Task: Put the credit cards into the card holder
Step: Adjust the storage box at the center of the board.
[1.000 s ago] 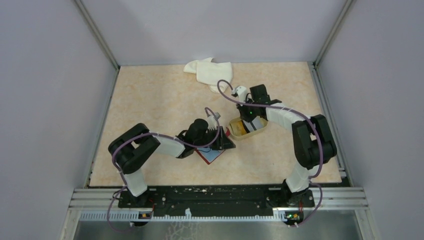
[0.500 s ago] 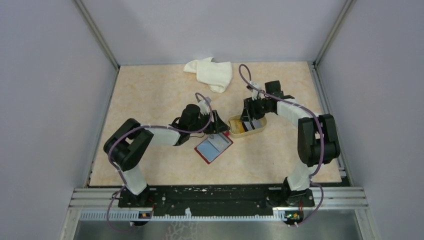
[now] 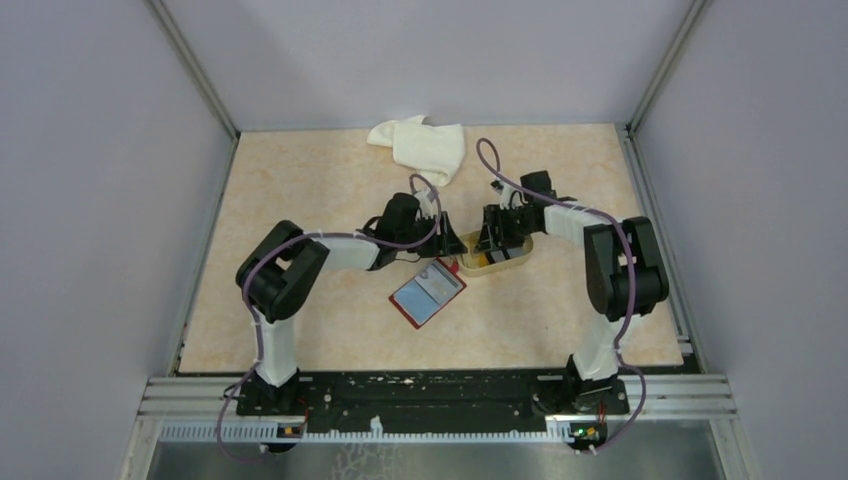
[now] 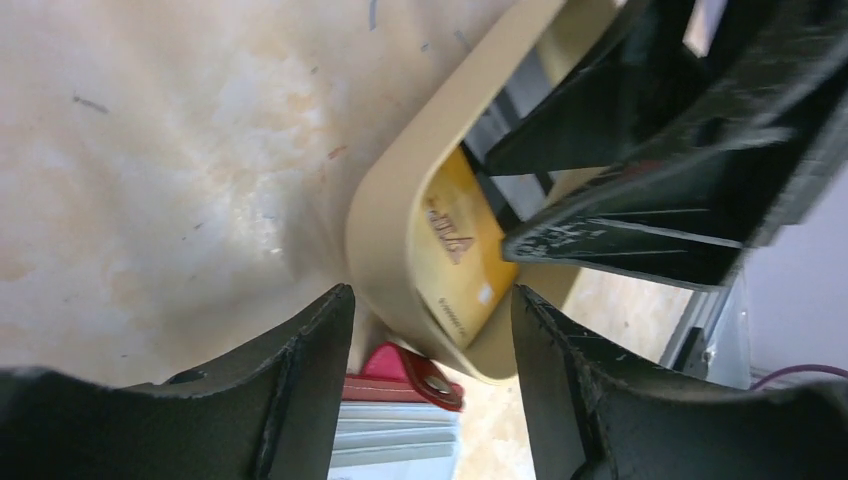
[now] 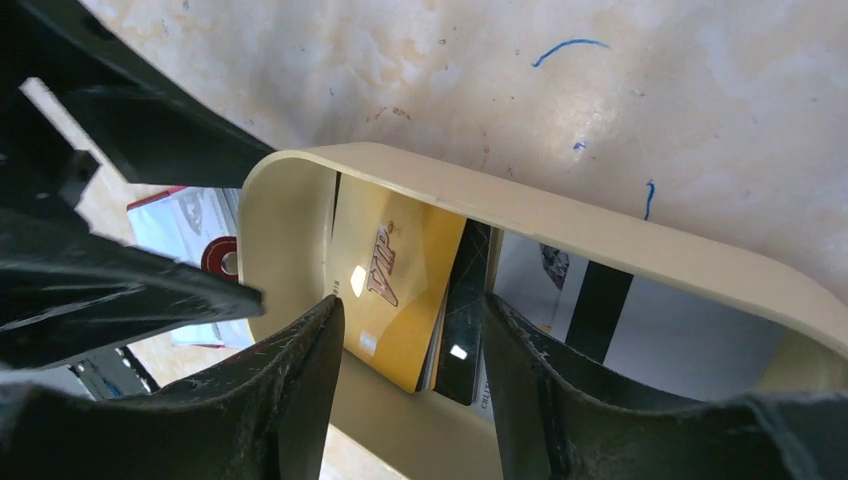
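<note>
Several cards (image 5: 395,280) await in the beige tray (image 5: 600,235) mid-frame; the card holder (image 3: 428,296) lies open beside it; left claw (image 4: 430,330) and right claw (image 5: 410,340) gape empty.

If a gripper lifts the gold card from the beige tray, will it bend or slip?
Probably stiff and light: the gold card looks thin, flat, plastic. Likely slippery: its face shows a glossy highlight. It overlaps other cards in the tray, so neighbours may drag along.
</note>
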`<move>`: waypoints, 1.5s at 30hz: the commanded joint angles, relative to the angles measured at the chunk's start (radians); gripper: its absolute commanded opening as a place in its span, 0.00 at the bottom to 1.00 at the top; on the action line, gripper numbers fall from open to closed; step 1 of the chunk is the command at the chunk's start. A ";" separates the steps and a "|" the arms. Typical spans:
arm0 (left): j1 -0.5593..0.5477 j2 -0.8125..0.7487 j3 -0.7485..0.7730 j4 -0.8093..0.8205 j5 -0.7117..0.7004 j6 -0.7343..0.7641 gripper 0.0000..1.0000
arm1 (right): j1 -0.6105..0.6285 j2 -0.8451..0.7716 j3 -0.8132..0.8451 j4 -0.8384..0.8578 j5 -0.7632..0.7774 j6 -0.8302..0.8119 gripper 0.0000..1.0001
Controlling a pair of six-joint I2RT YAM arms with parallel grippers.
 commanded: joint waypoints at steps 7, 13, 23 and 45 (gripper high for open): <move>-0.003 0.053 0.064 -0.077 0.021 0.030 0.49 | 0.016 0.027 0.018 0.006 -0.083 0.031 0.51; -0.003 0.051 0.082 -0.090 0.021 0.032 0.36 | 0.016 -0.009 0.010 0.035 -0.205 0.090 0.48; -0.003 0.065 0.106 -0.100 0.020 0.013 0.27 | 0.000 -0.049 -0.025 0.102 -0.294 0.174 0.43; -0.008 0.086 0.089 -0.030 0.014 -0.123 0.04 | -0.028 -0.061 -0.140 0.313 -0.199 0.386 0.35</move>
